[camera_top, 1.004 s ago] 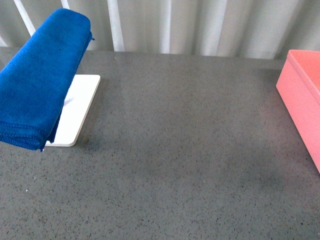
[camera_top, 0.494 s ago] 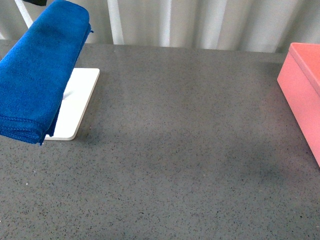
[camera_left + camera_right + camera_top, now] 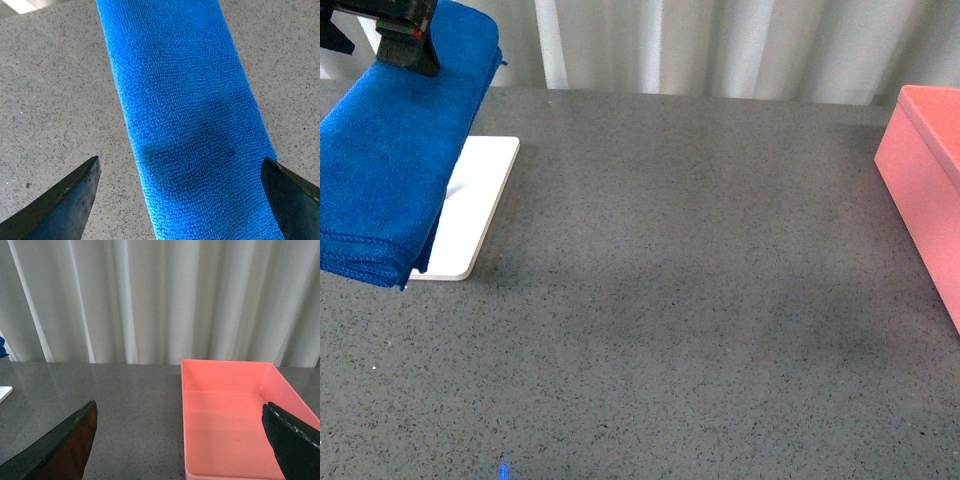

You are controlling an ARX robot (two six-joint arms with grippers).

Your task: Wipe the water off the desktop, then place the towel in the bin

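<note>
Left end effector (image 3: pixel 180 161), spread wide, hovers over the blue towel (image 3: pixel 390 170) at the front view's upper left, while the right end effector (image 3: pixel 179 406), equally wide, faces the pink bin (image 3: pixel 230 420).

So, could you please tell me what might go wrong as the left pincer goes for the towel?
1. The thick folded towel fills most of the gap of the open left pincer, so a finger may land on it or pinch only the top layers, and the towel could unfold.
2. It hangs above the white tray; lifting it might snag and drag the tray.
</note>
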